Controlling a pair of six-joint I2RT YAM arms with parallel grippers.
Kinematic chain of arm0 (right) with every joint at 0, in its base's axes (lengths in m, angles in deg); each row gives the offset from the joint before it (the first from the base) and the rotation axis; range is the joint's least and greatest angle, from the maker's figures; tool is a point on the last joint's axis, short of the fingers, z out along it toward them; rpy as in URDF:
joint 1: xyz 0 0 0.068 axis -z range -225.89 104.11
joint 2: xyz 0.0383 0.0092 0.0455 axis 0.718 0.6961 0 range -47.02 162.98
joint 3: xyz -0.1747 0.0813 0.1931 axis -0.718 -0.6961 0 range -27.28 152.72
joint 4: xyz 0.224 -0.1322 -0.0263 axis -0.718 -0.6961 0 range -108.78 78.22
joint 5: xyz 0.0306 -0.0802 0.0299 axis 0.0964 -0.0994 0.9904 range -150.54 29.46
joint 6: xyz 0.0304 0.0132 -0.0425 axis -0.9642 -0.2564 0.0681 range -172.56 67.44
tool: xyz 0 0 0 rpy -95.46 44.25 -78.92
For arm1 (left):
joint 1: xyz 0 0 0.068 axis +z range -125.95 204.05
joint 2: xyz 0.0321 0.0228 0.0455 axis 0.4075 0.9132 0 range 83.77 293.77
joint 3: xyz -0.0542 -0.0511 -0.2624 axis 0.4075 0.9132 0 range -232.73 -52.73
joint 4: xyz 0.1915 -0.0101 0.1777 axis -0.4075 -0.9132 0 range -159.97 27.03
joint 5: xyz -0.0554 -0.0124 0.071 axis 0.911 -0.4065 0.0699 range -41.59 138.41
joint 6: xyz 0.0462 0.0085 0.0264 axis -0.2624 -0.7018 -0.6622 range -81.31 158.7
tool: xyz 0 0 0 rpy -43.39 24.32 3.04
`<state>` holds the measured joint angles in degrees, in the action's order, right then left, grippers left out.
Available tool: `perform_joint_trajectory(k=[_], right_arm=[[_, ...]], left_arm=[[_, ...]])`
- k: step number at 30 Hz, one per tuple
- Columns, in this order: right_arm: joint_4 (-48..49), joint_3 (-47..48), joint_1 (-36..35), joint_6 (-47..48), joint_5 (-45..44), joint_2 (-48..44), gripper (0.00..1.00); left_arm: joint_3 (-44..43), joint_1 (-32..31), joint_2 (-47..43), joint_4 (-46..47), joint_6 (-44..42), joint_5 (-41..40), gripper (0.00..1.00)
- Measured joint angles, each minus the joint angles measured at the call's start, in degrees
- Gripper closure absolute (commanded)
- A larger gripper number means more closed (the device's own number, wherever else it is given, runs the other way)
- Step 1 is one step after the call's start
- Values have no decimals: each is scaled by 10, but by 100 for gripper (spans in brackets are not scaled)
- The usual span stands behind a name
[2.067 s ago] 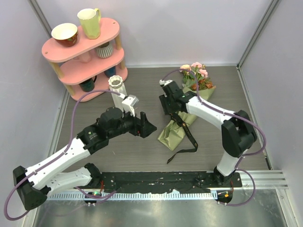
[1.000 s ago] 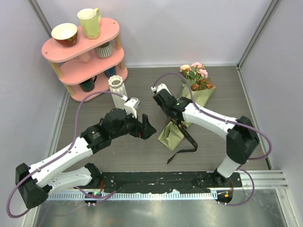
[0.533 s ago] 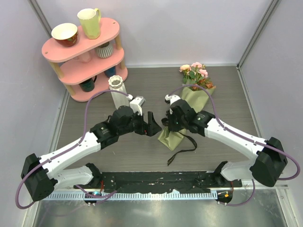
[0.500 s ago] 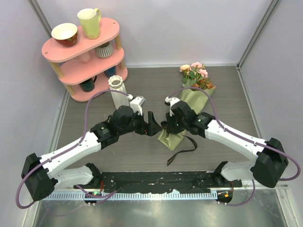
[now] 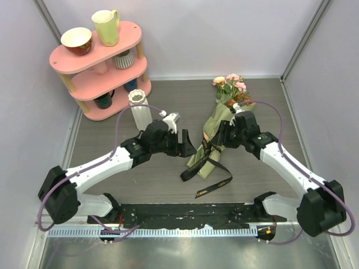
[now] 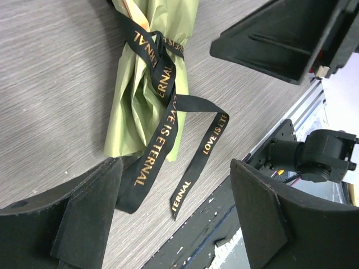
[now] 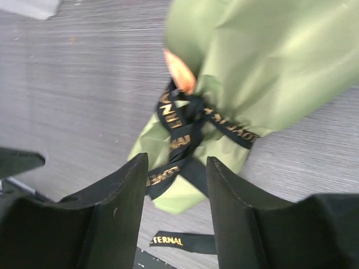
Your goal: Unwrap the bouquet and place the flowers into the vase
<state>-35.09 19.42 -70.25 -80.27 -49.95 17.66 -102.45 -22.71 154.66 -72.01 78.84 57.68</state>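
Observation:
The bouquet (image 5: 208,147) lies slantwise on the table in olive-green paper (image 6: 134,112), its pink and peach flowers (image 5: 231,88) at the far end. Its black ribbon (image 5: 208,168) with gold lettering is still knotted round the paper (image 7: 185,117), and two loose tails trail toward the front. My right gripper (image 5: 215,137) hovers over the wrapped middle, open (image 7: 176,165), with nothing between its fingers. My left gripper (image 5: 188,147) stands wide open (image 6: 174,165) just left of the paper's lower end, above the ribbon tails. The white ribbed vase (image 5: 138,105) stands upright to the left.
A pink three-tier shelf (image 5: 61,59) at the back left carries a yellow-green mug (image 5: 105,27), a bowl (image 5: 77,40) and a striped cup (image 5: 123,59). A black rail (image 5: 185,213) runs along the near edge, close to one ribbon tail (image 7: 179,241).
My right gripper has swung from the bouquet's left side to its right. The ribbon's tails now lie spread toward the front. My left gripper has moved closer to the paper.

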Motion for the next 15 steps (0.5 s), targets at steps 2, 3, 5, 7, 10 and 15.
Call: perform_joint_trajectory(k=[2,3,5,7,10,15], right_arm=[[2,0,21,-7,-1,28,61],[2,0,26,-10,-2,46,66],[5,0,28,-12,-5,70,73],[17,-1,28,-12,-6,84,76],[40,-1,28,-9,-6,101,76],[65,-1,28,-4,-3,127,70]], left_arm=[[-16,0,40,2,0,15,27],[-24,0,61,2,0,23,29],[-39,0,99,6,0,36,36],[-47,0,127,9,0,44,42],[-51,0,166,16,0,52,49],[-52,0,208,21,0,64,56]])
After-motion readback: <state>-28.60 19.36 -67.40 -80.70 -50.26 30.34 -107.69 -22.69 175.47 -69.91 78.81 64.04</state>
